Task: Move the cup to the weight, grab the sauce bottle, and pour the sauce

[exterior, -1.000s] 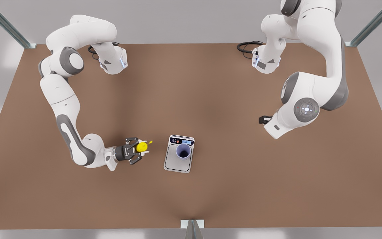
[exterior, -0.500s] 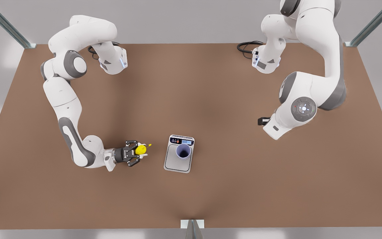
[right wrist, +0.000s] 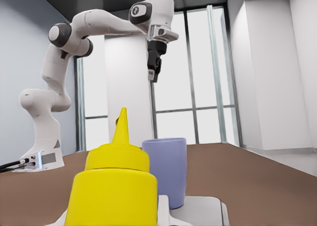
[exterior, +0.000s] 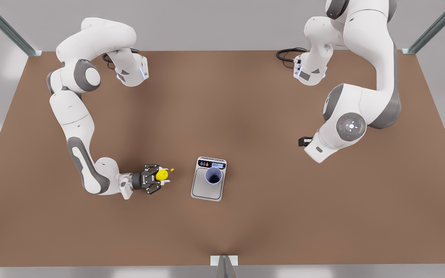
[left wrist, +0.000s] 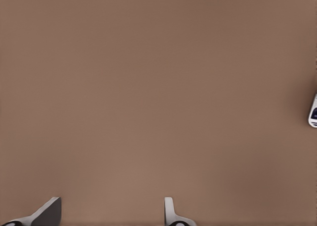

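Front view, from above: on the brown table (exterior: 245,116), toward the near edge, a silver scale (exterior: 206,191) with the lavender cup (exterior: 213,176) standing upright on its steel plate, close to the display strip. On the front view's left of the scale, apart from it, the right gripper (exterior: 163,178), clamped wide around the yellow sauce bottle (exterior: 162,174), nozzle aimed toward the scale. Cannot tell here whether the bottle's base touches the table. On the front view's right, well away from the scale, the left gripper (exterior: 303,141), mostly hidden under its own wrist, waiting above the table.

Left wrist view: looking down on bare table, with the left gripper (left wrist: 109,216) spread wide, nothing between its fingertips (left wrist: 47,213). At the frame's edge, a corner of the scale (left wrist: 313,112).

Right wrist view: right up close, the sauce bottle (right wrist: 114,186), upright with its pointed cap on top. Just behind it, the cup (right wrist: 166,171) on the scale (right wrist: 198,211). Farther back and high above the table, the left gripper (right wrist: 154,67), pointing downward.
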You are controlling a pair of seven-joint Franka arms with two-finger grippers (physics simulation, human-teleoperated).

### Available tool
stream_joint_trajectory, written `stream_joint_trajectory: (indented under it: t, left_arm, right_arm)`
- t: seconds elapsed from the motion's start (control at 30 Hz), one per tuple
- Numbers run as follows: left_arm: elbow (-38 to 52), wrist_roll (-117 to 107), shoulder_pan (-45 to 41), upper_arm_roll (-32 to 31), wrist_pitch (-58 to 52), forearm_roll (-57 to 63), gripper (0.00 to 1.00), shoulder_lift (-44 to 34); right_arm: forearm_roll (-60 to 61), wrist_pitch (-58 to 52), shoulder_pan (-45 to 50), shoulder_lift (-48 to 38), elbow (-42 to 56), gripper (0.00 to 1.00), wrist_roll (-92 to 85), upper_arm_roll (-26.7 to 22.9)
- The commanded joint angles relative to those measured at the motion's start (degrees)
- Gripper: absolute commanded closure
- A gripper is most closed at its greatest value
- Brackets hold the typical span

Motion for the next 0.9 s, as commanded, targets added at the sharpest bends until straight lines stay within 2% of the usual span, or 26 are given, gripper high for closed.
stream_joint_trajectory:
  t: [0.0, 0.3, 0.43, 0.47, 0.5, 0.6, 0.87]
  left_arm:
    - [0.00, 0.00, 0.00, 0.00, 0.01, -0.04, 0.00, 0.00]
    - [0.00, -0.09, -0.09, -0.09, 0.19, 0.05, 0.00, 0.00]
    - [0.00, -0.09, -0.09, -0.09, 0.63, 0.05, 0.00, 0.00]
    - [0.00, -0.09, -0.09, -0.09, 0.63, 0.05, 0.00, 0.00]
    - [0.00, -0.09, -0.09, -0.09, 0.63, 0.05, 0.00, 0.00]
    - [0.00, -0.09, -0.09, -0.09, 0.98, 0.14, 0.00, 0.17]
    - [0.00, -0.09, -0.09, -0.18, 1.24, 0.14, 0.00, 0.17]
  right_arm:
    - [-1.38, -0.81, 0.00, 0.02, 0.11, 0.55, 0.28, -0.03]
    - [-3.31, -0.81, -1.67, 0.02, 0.11, 0.55, 0.46, -0.47]
    - [-4.19, -0.81, -2.46, 0.02, -0.24, 0.51, 0.90, -0.47]
    - [-4.28, -0.81, -2.46, 0.02, -0.24, 0.39, 0.90, -0.47]
    - [-4.45, -0.81, -2.46, 0.02, -0.15, 0.20, 1.08, -0.47]
    - [-4.45, -0.90, -2.54, 0.02, -0.24, 0.02, 2.39, -0.65]
    - [-8.14, -0.81, -4.83, 0.02, -0.59, 0.00, 3.36, -0.73]
